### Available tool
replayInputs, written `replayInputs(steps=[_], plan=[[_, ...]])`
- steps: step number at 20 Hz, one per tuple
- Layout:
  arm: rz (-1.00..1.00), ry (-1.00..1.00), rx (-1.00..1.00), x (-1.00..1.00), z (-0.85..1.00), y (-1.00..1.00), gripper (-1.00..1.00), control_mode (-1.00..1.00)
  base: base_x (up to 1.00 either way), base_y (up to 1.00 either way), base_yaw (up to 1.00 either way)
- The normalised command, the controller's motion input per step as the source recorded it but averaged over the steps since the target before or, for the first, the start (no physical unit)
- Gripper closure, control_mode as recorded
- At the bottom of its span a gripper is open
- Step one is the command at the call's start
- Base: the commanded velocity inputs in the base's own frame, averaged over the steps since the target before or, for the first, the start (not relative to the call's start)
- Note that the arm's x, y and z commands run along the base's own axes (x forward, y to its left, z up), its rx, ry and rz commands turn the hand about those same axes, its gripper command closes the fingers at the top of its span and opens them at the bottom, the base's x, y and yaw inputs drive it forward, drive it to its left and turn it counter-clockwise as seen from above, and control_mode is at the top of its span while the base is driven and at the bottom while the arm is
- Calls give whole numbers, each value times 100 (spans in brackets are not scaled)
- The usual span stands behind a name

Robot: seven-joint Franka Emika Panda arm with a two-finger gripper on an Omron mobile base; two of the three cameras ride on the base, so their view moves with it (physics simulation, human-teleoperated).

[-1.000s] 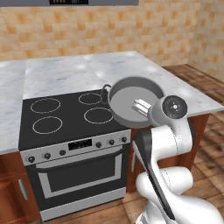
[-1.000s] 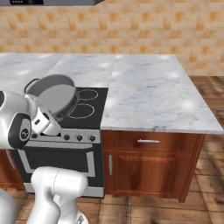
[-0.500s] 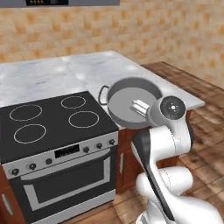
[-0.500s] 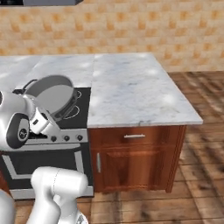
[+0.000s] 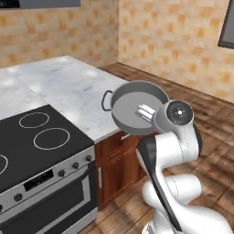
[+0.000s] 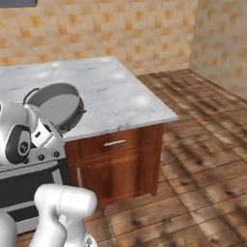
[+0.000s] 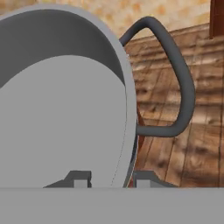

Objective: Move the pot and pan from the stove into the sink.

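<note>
The pot (image 5: 137, 107) hangs in the air, tipped partly so its open mouth still faces mostly up, just off the front corner of the white marble counter (image 5: 59, 87) and to the right of the stove (image 5: 36, 146), whose 2 nearest ring burners carry nothing. The fingers (image 7: 109, 178) pinch the pot's rim, 1 tip inside the wall and 1 outside, with a loop handle (image 7: 175, 83) curving out beside them. Inside, the pot shows only its bare grey wall and floor, above the wooden floor (image 6: 202, 144).
</note>
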Motion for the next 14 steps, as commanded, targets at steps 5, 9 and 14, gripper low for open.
replayInputs(steps=[5,9,14], plan=[[0,0,0,0,0,0,100,100,4,0,-49],[0,0,0,0,0,0,100,100,3,0,-49],[0,0,0,0,0,0,100,100,4,0,-49]])
